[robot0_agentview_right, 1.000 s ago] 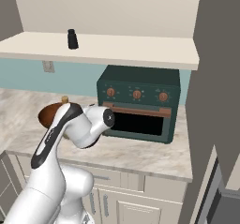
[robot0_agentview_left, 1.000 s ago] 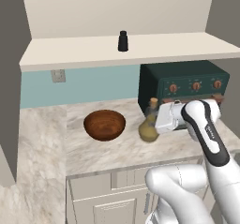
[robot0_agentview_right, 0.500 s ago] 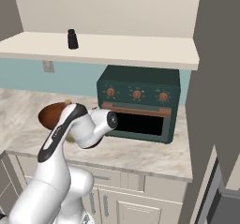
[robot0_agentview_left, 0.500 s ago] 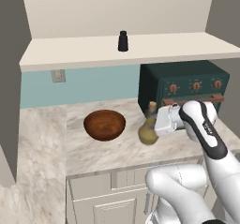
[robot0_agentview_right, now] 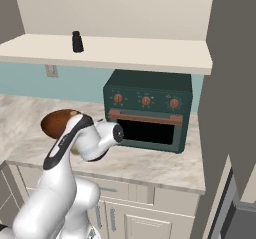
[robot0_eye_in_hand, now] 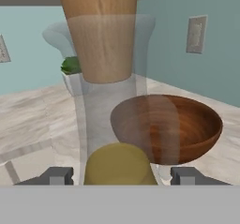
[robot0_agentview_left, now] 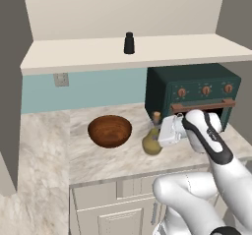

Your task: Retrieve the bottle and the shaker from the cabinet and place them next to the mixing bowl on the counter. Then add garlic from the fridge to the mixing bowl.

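Observation:
A round-bodied yellowish bottle (robot0_agentview_left: 152,142) with a cork stopper stands upright just right of the brown wooden mixing bowl (robot0_agentview_left: 110,130), low at the counter. My gripper (robot0_agentview_left: 164,132) is shut on it from the right. In the hand view the bottle (robot0_eye_in_hand: 119,164) fills the gap between the two finger tips of the gripper (robot0_eye_in_hand: 122,176), with the bowl (robot0_eye_in_hand: 173,124) right behind it. I cannot tell whether the bottle's base touches the counter. The small black shaker (robot0_agentview_left: 129,43) stands on the open cabinet shelf above, also in the right base view (robot0_agentview_right: 77,41). Bowl (robot0_agentview_right: 55,123) partly hidden by my arm.
A dark green toaster oven (robot0_agentview_left: 194,96) stands on the counter right behind my hand, seen too as the oven (robot0_agentview_right: 147,110). A wall outlet (robot0_agentview_left: 61,79) sits under the shelf. A potted plant (robot0_eye_in_hand: 72,73) stands far back. A tall grey cabinet side (robot0_agentview_right: 235,83) bounds the right.
My gripper has come down and slightly left with the bottle, closer to the counter and the bowl. The shaker and bowl have not moved.

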